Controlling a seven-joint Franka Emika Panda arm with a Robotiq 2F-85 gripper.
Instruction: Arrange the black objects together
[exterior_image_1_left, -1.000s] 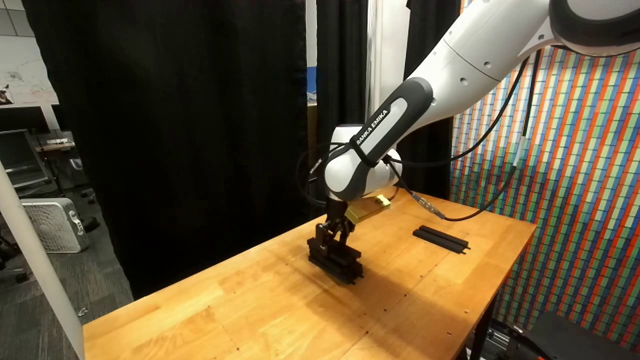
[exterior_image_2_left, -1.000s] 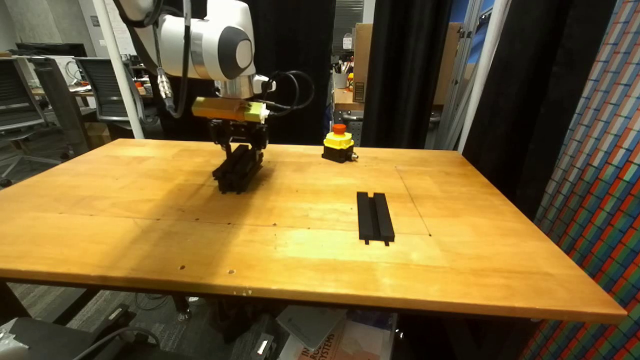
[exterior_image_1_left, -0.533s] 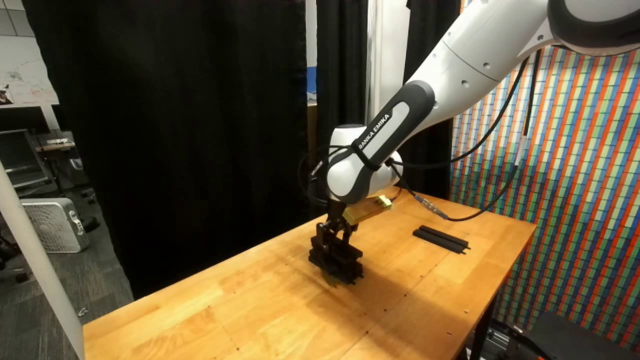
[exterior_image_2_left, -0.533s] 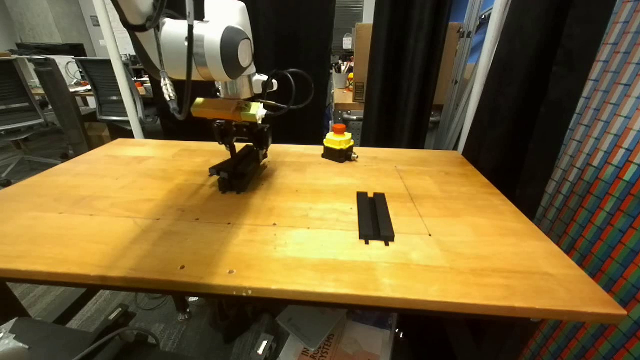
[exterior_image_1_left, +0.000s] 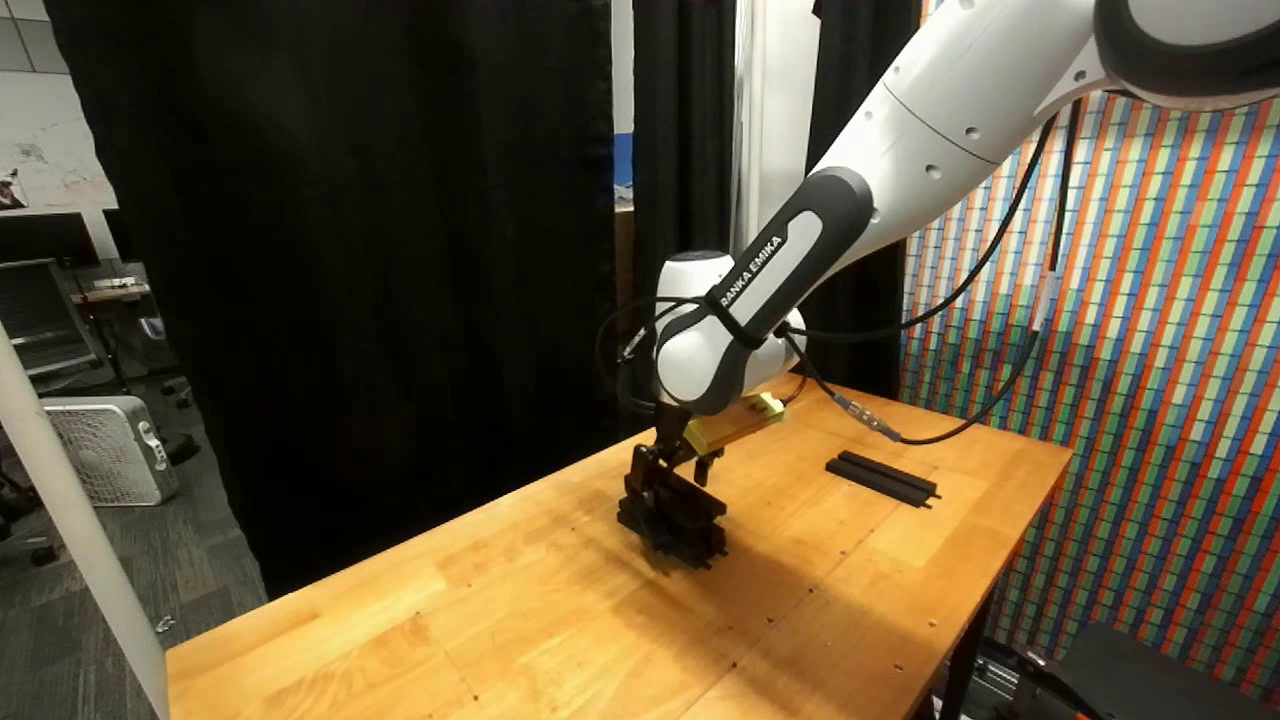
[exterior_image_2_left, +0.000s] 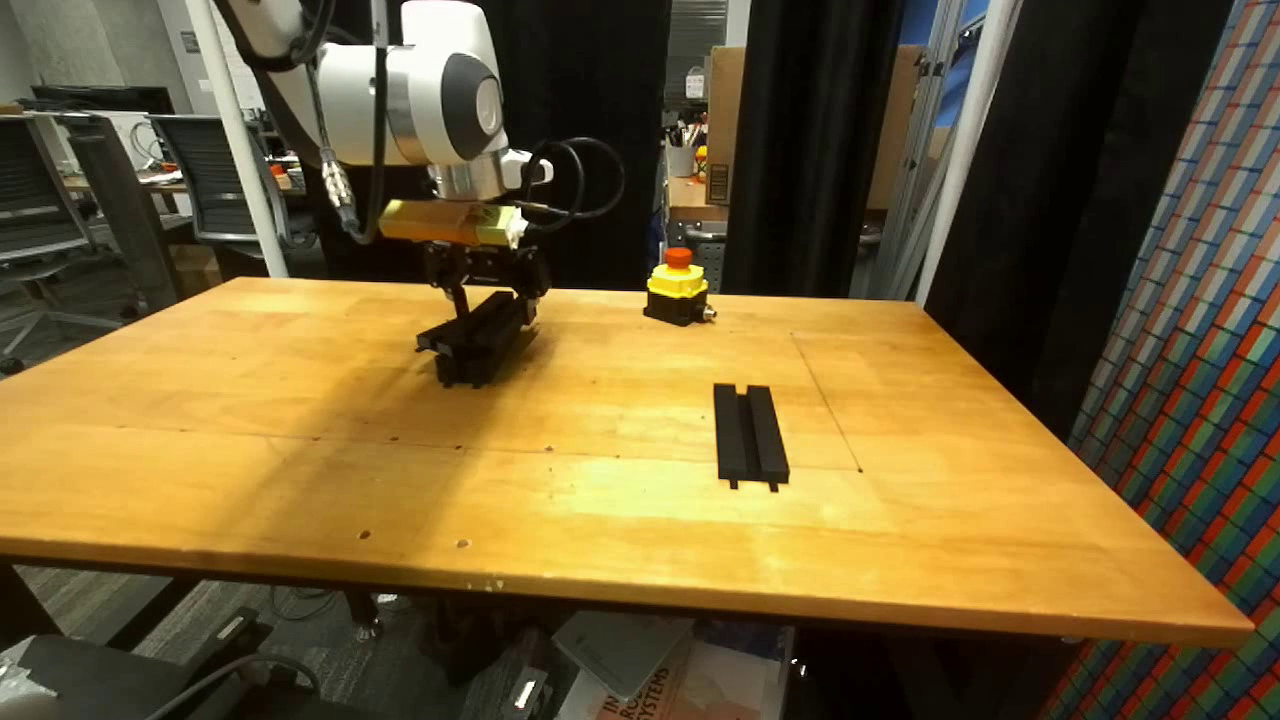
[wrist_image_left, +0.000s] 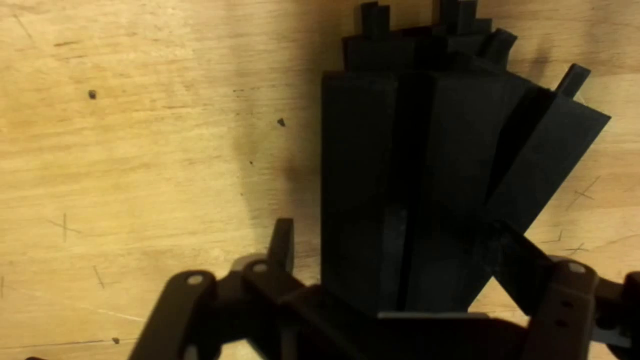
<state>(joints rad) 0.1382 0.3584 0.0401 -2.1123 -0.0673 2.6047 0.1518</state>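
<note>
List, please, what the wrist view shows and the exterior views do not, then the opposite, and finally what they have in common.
Only the wrist view: fine crossed scratches in the wooden tabletop.

Only the exterior views: in both, the white robot arm, black curtains and a separate pair of black bars; in an exterior view, a yellow-and-red button too.

Shared: the tabletop, the black stack and the open gripper at it.

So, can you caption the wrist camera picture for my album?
Open gripper over stacked black bars on a wooden table, one piece jutting out askew.
</note>
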